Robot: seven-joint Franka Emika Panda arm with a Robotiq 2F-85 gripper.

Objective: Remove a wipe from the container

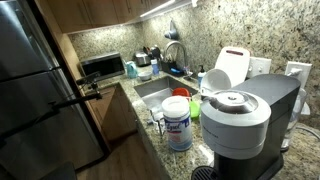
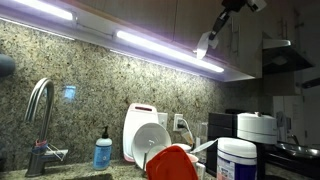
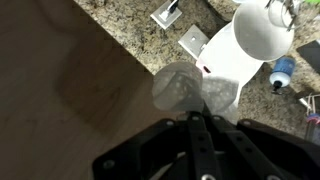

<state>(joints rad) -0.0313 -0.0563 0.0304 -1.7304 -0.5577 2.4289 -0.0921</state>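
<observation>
Three views of one granite kitchen counter.

Gripper: upper right of an exterior view, high above the counter and in front of the lit under-cabinet light strip. Its jaws are pressed together on a white wipe, which hangs from the tips as a small pale flap. In the wrist view the gripper comes in from the bottom edge with its fingers drawn to a narrow point. The wipe shows there as a blurred, translucent sheet just beyond them.

Container: a white cylindrical canister with a blue-and-white label and round white lid. It stands upright at lower centre of an exterior view, near the counter's front edge and just beside the grey coffee machine. It appears again in the lower right corner of an exterior view. The wipe is well apart from the container.

Surroundings:
- A red bowl sits behind the container.
- A white cutting board with a red handle stands at upper right, against the backsplash.
- The sink and its curved faucet lie at centre.
- A blue soap bottle stands between faucet and cutting board.
- In the wrist view the cutting board is seen from above at upper right, with white outlet plates to its left.
</observation>
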